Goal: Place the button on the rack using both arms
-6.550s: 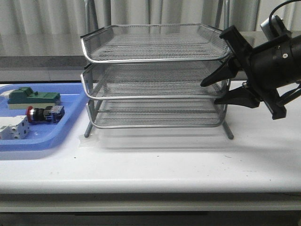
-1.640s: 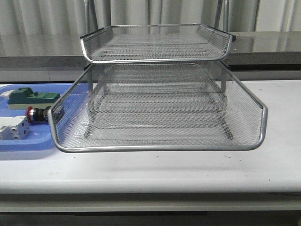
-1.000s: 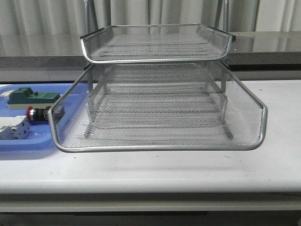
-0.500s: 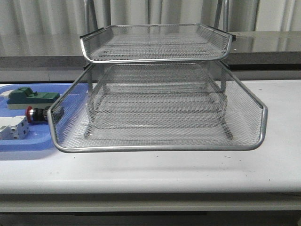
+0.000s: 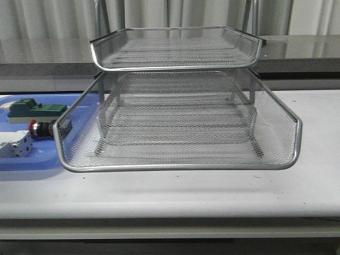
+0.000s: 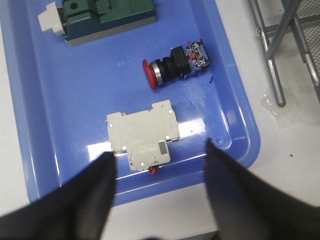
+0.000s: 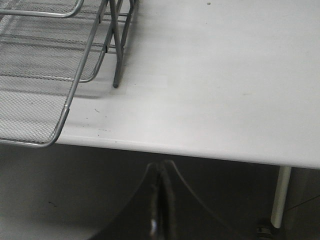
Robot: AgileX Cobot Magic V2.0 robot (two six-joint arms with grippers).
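Projecting forward over the table [image 5: 175,194], the middle tray of the rack [image 5: 175,122] hides much of the scene in the front view: its left mesh wall covers the rear of the button [image 5: 41,129], leaving only the red cap and a little of the dark body visible. Neither arm appears in the front view. The left wrist view shows the button [image 6: 175,64] complete, lying on its side on the blue tray [image 6: 65,95], red cap toward the tray's middle and blue rear block near the raised rim beside the rack's leg [image 6: 272,55]. The left gripper [image 6: 160,155] hangs above the tray with its dark fingers [image 6: 100,175] spread wide, holding nothing; a white-grey block [image 6: 142,134] lies between them in the view, partly bordered by their tips. A green-topped block [image 6: 107,15] is cut off by the picture's edge. In the right wrist view the right gripper [image 7: 161,172] has its fingers pressed together, empty, off the table's front edge [image 7: 200,150]; the corner of the pulled-out tray [image 7: 45,100] is only partly in view.
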